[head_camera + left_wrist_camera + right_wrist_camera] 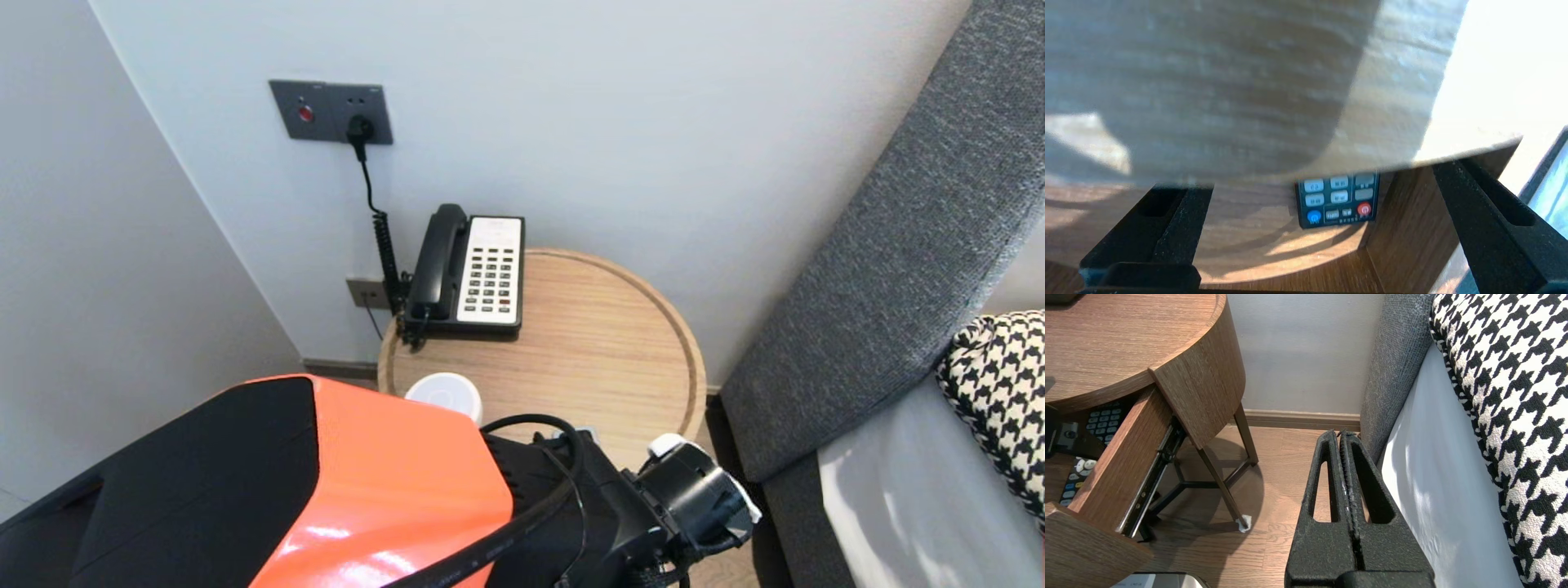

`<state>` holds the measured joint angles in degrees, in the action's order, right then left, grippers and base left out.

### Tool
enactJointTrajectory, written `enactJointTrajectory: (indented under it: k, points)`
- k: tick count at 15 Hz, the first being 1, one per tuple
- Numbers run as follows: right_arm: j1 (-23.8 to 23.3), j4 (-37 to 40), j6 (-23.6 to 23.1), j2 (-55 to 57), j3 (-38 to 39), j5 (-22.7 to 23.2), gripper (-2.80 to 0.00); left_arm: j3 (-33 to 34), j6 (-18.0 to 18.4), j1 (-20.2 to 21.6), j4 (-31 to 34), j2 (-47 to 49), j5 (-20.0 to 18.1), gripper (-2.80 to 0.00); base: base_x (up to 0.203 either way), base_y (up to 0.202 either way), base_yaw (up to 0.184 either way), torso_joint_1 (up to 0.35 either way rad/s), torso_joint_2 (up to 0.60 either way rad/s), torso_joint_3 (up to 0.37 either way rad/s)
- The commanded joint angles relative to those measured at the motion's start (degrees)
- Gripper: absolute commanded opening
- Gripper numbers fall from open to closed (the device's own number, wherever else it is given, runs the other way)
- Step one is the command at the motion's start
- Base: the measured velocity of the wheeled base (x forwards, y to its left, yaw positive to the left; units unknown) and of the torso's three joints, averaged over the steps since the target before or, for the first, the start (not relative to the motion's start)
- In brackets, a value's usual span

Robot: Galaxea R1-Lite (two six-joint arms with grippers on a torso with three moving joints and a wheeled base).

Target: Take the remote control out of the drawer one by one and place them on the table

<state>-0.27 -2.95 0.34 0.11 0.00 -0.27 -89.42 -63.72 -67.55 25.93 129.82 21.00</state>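
Remote: the black remote control with pale grey keys lies flat, keys up, on the floor of the open wooden drawer, close to one side wall.
Long axis: it runs along the drawer's pull direction, front to back. The end with the red and blue buttons points out toward the drawer front, and the other end is hidden under the tabletop.
Left gripper: the left gripper is level with the drawer opening, below the tabletop edge. Its black fingers are spread wide and hold nothing, with the remote ahead of them and not touching.
Right gripper: the right gripper hangs parked beside the bed with its fingers pressed together and nothing between them.
Surface: the round light-wood bedside table has a raised rim. It carries a black and white desk telephone at the back and a white round lid near the front.
Room: there is a pale wall with a grey socket panel, a grey fabric headboard, a black-and-white houndstooth pillow and a wood plank floor.
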Motion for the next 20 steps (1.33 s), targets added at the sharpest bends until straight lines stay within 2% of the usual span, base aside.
enactJointTrajectory:
  k: [1,20]
  points:
    - [0.0,0.0,0.0,0.1,1.4,0.0,-2.8,0.3,-0.3,0.5,-0.1,0.8,0.2,0.0,0.0,0.0,0.0,0.0,0.0,0.0]
    - [0.0,0.0,0.0,0.1,1.4,0.0,-2.8,3.5,0.6,1.5,-2.1,1.5,-0.7,0.0,0.0,0.0,0.0,0.0,0.0,0.0]
